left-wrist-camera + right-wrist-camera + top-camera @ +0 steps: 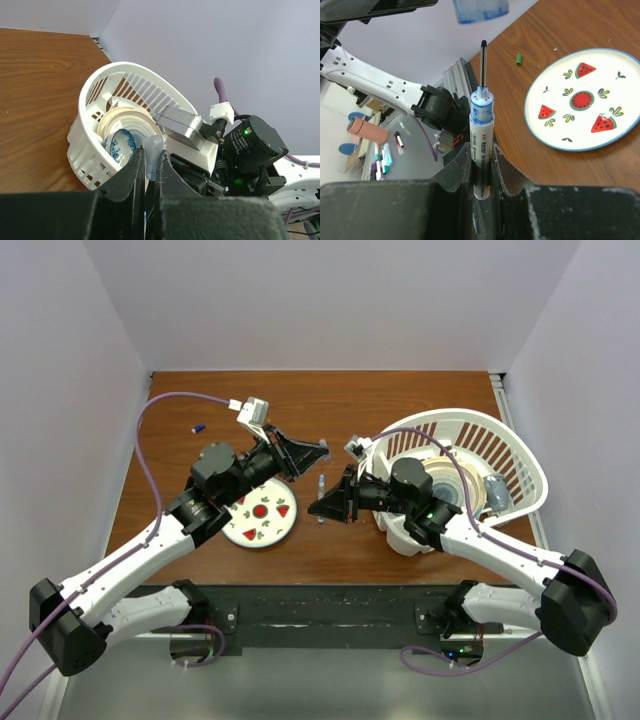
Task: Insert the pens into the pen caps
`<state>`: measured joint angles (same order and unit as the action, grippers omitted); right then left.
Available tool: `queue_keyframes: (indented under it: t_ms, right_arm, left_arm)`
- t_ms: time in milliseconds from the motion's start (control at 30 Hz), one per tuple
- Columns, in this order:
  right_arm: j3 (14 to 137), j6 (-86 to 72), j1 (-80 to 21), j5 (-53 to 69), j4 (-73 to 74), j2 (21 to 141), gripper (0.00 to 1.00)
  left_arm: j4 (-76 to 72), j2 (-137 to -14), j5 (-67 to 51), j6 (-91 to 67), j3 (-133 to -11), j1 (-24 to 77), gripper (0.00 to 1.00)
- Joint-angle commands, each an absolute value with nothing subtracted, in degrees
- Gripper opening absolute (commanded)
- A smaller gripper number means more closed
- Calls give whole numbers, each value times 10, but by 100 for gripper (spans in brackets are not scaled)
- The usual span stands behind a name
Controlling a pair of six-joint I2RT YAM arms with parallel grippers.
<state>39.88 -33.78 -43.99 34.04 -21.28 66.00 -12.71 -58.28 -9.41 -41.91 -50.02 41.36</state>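
My right gripper [481, 152] is shut on a white-barrelled pen [481, 127] whose blue collar and thin tip point up. Just beyond the tip hangs a pale blue pen cap [481, 10], its open end facing the pen with a gap between them. My left gripper [149, 156] is shut on this cap [153, 150]. In the top view the left gripper [322, 452] and right gripper [322, 508] face each other over mid-table, the pen [321, 485] between them. A green cap [518, 59] and a blue cap [199, 427] lie loose on the table.
A round white plate [262, 544] with watermelon marks lies under the left arm, also the plate [560, 120] in the right wrist view. A white slatted basket [520, 455] at the right holds cream-coloured dishes and a blue-patterned bowl [121, 145].
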Motion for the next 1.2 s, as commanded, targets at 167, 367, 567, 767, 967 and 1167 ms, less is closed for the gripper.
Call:
queue_keyframes:
  t_ms: [167, 367, 567, 767, 967, 1167]
  right_arm:
    - [425, -325, -443, 340, -213, 654, 0]
    - [424, -324, -442, 330, -206, 645, 0]
    - [425, -321, -442, 325, -196, 642, 0]
    - [425, -323, -443, 322, -195, 645, 0]
    - [423, -325, -442, 321, -198, 642, 0]
    - [425, -324, -442, 321, -196, 637, 0]
  left_arm:
    - [-134, -569, -95, -407, -512, 411, 0]
    - [-122, -568, -85, -402, -512, 411, 0]
    - [-117, -564, -85, -401, -511, 411, 0]
    - [-112, -563, -90, -401, -508, 410, 0]
    - [-103, -558, -85, -397, -505, 411, 0]
    - [-101, -560, -88, -398, -500, 411, 0]
